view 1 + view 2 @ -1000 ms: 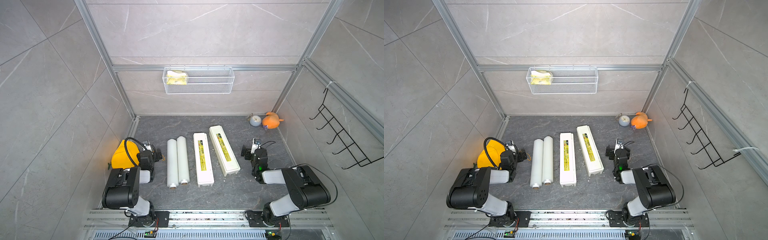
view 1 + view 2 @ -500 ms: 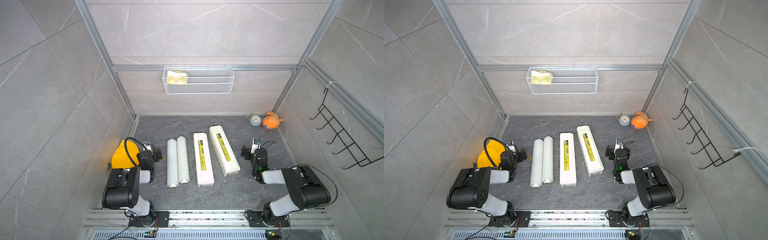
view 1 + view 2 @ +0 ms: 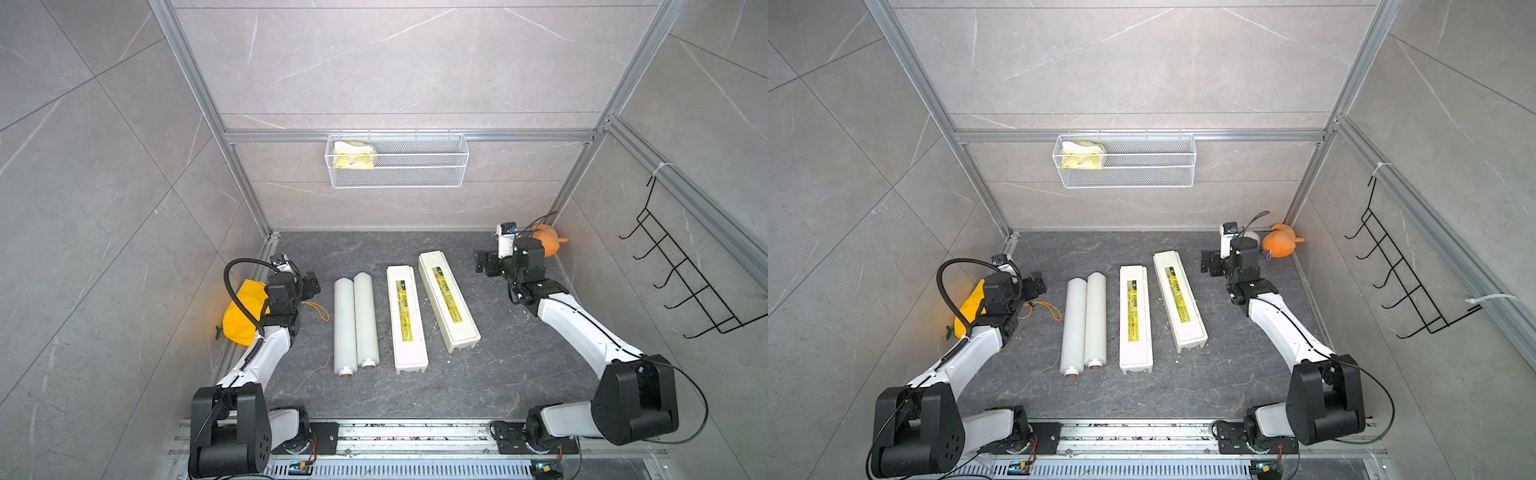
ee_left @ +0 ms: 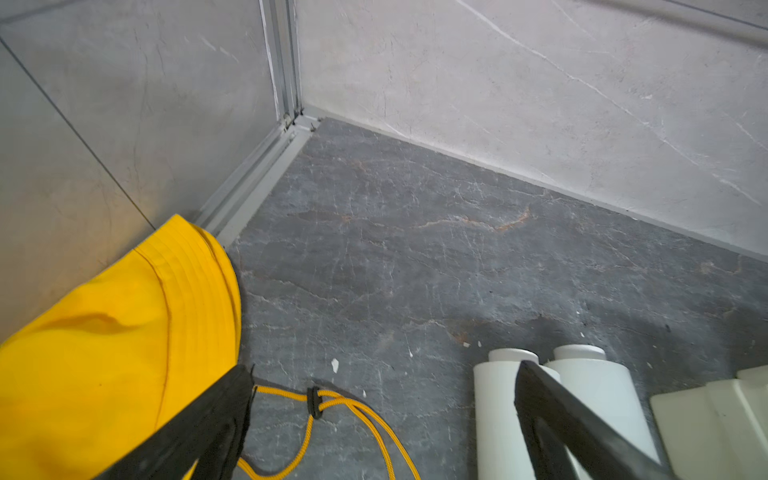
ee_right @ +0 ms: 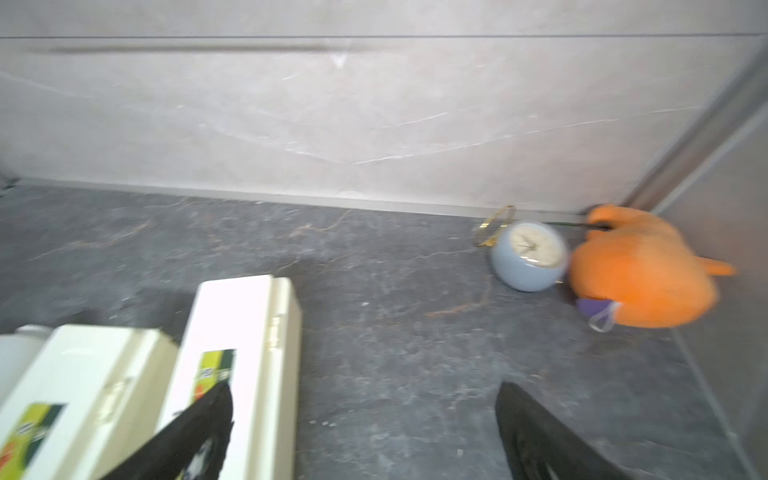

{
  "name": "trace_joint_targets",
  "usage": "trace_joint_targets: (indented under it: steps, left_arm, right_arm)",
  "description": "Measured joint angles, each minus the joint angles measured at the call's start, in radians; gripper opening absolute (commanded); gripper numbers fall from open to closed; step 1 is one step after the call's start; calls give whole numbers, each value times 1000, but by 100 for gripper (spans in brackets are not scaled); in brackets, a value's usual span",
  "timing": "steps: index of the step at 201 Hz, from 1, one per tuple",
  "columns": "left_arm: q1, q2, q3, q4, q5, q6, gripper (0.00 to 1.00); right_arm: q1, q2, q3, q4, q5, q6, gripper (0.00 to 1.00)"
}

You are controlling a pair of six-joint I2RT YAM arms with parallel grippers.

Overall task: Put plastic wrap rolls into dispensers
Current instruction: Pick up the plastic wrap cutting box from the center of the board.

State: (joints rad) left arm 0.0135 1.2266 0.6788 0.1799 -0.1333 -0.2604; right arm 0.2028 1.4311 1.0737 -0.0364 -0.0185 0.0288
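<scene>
My two arms share one build: white tapered shells between bulky black joint housings. On my left arm [image 3: 266,353] a ribbed black cable hose [image 3: 232,291] curves out beside the wrist. On my right arm [image 3: 582,328] a thin black cable [image 3: 700,399] arcs around the big elbow housing. Each wrist carries a small white camera block [image 3: 505,241]. My fingers [image 4: 582,436] are flat, matte black wedges. Each base sits on a black plate [image 3: 326,436] on a silver rail [image 3: 415,434].

walls [image 3: 374,62]: pale grey marble tile | floor [image 3: 374,253]: dark veined stone | frame [image 3: 407,136]: aluminium rails | back wall: white wire basket [image 3: 419,178] | right wall: black hook rack [image 3: 702,287]
</scene>
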Motion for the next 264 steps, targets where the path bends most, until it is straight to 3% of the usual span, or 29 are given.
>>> trace_joint_targets:
  steps: [43,104,167,264]
  left_arm:
    - [-48,-19,1,-166,53,-116,100]
    - [-121,-22,2,-243,62,-173,99]
    - [-158,12,2,-245,61,-195,99]
    - [-194,36,2,-245,57,-196,99]
  right_arm:
    - [123,122,74,-219,-119,-7,100]
    - [171,194,87,-370,-131,-7,100]
    - [248,248,102,-426,-29,8,100]
    - [264,354,222,-526,90,53,100]
